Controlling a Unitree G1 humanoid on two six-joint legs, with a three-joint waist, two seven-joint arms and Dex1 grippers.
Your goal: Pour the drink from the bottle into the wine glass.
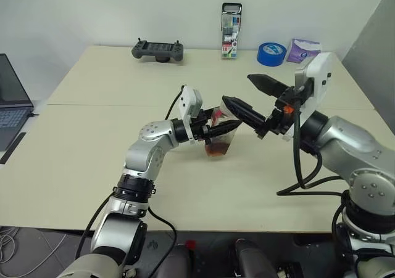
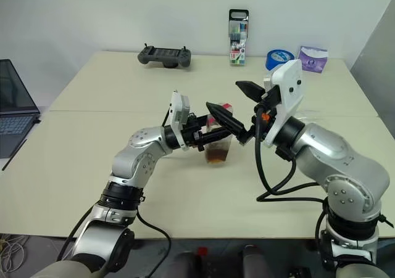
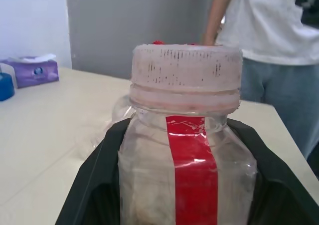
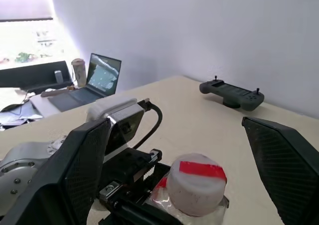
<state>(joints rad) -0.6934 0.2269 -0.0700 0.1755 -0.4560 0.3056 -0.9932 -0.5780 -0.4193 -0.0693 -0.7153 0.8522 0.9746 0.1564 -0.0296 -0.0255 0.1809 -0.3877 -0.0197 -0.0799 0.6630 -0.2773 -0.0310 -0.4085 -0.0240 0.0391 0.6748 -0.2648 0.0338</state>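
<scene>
Two black fingers of the left gripper point(image 1: 223, 127) are clamped around the bottle point(image 3: 187, 155), a clear, crinkled plastic body with a glossy red label strip and a ribbed, pale cap. It hangs over the matte cream table point(image 1: 92, 155), and its clear lower part shows dark reddish drink point(image 1: 216, 150). Right gripper point(image 1: 254, 99): textured, wedge-shaped fingers spread wide, holding nothing, close beside the cap.

game controller point(image 1: 158, 50), marker pack point(image 1: 231, 31), blue tape roll point(image 1: 270, 53), laptop point(image 1: 11, 102)
</scene>
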